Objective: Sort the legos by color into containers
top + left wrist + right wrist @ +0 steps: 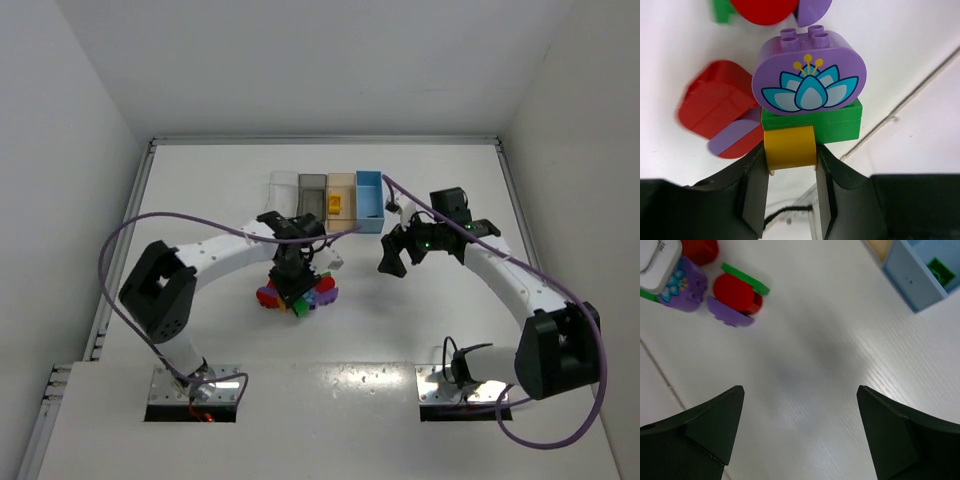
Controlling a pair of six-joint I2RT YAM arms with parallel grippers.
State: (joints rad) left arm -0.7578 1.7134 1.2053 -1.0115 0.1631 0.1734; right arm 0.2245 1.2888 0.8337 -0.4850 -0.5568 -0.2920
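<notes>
Legos (296,296) lie heaped mid-table, where the left gripper (790,152) sits low, its fingers clamped on a yellow brick (790,142) that touches a green brick (840,125) under a purple flower brick (809,80). Behind stand four bins side by side: clear bin (284,188), grey bin (312,195), tan bin (346,186) holding a second yellow brick (335,207), blue bin (912,282) holding a green piece (940,271). The right gripper (800,390) hovers above the table (805,340), fingers wide apart
</notes>
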